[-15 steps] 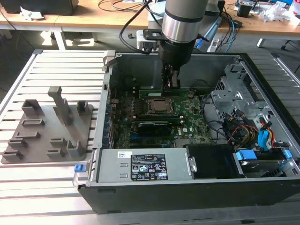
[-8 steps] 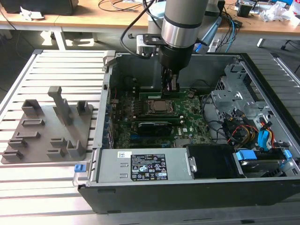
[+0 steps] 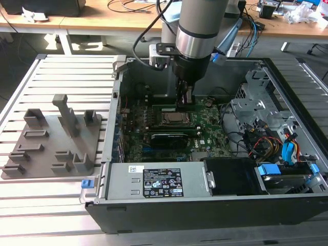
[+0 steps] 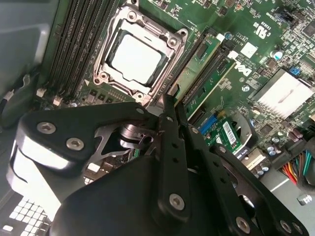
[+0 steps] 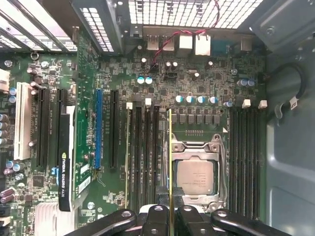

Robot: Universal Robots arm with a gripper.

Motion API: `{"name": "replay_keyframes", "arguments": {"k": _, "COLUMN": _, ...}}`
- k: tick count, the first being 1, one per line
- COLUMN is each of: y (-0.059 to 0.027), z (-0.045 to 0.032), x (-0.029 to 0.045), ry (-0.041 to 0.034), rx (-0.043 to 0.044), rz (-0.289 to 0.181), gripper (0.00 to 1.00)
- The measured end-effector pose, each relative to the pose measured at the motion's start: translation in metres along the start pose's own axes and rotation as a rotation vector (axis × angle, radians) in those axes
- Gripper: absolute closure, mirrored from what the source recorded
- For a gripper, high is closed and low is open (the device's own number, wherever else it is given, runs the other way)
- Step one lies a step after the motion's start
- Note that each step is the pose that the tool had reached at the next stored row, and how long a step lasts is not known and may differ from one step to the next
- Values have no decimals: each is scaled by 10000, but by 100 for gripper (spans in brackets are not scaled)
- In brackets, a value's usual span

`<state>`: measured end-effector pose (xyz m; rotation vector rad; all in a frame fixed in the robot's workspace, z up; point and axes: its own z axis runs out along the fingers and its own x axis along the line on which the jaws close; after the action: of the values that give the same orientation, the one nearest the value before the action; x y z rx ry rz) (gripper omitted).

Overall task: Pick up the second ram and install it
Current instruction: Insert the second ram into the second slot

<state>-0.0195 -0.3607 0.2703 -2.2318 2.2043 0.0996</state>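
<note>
Green second ram (image 5: 170, 162) pinched edge-on in the gripper (image 5: 170, 215), hanging just above the slots beside the processor socket (image 5: 196, 176), long axis parallel to them.

The arm (image 3: 197, 25) is cut off by the top edge in the exterior view, and it hides the back of the motherboard (image 3: 205, 134) behind it. In the first wrist view, the gripper (image 5: 170, 209) is cut off by the picture's edge, and its fingers (image 5: 156, 216) grip the second ram (image 5: 170, 152) partway along. In the second wrist view, the gripper's dark body covers the board near the processor socket (image 4: 135, 56), and the stick between the fingers is mostly hidden.
</note>
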Motion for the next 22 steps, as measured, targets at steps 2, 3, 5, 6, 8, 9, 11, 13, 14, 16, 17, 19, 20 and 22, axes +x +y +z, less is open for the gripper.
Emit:
{"name": "replay_keyframes", "arguments": {"k": 2, "y": -2, "z": 39, "x": 2, "ry": -1, "rx": 0, "rz": 0, "gripper": 86}}
{"name": "replay_keyframes", "arguments": {"k": 3, "y": -2, "z": 60, "x": 3, "ry": 0, "rx": 0, "rz": 0, "gripper": 86}}
{"name": "replay_keyframes", "arguments": {"k": 5, "y": -4, "z": 108, "x": 2, "ry": 1, "rx": 0, "rz": 1, "gripper": 86}}
{"name": "replay_keyframes", "arguments": {"k": 6, "y": -2, "z": 126, "x": -8, "ry": 2, "rx": 0, "rz": 3, "gripper": 86}}
{"name": "replay_keyframes", "arguments": {"k": 8, "y": 35, "z": 183, "x": -30, "ry": -1, "rx": 1, "rz": 0, "gripper": 86}}
{"name": "replay_keyframes", "arguments": {"k": 9, "y": 40, "z": 202, "x": -14, "ry": 2, "rx": -1, "rz": -1, "gripper": 86}}
{"name": "replay_keyframes", "arguments": {"k": 11, "y": 43, "z": 220, "x": 118, "ry": 0, "rx": 0, "rz": 7, "gripper": 86}}
{"name": "replay_keyframes", "arguments": {"k": 13, "y": 43, "z": 235, "x": 190, "ry": -4, "rx": 4, "rz": 62, "gripper": 86}}
{"name": "replay_keyframes", "arguments": {"k": 14, "y": 43, "z": 240, "x": 191, "ry": -8, "rx": 8, "rz": 154, "gripper": 86}}
{"name": "replay_keyframes", "arguments": {"k": 16, "y": 42, "z": 250, "x": 192, "ry": -16, "rx": 20, "rz": 431, "gripper": 86}}
{"name": "replay_keyframes", "arguments": {"k": 17, "y": 42, "z": 254, "x": 194, "ry": -16, "rx": 22, "rz": 472, "gripper": 86}}
{"name": "replay_keyframes", "arguments": {"k": 19, "y": 46, "z": 271, "x": 209, "ry": -19, "rx": 23, "rz": 468, "gripper": 86}}
{"name": "replay_keyframes", "arguments": {"k": 20, "y": 46, "z": 280, "x": 212, "ry": -17, "rx": 22, "rz": 457, "gripper": 86}}
{"name": "replay_keyframes", "arguments": {"k": 22, "y": 44, "z": 307, "x": 214, "ry": -9, "rx": 14, "rz": 285, "gripper": 86}}
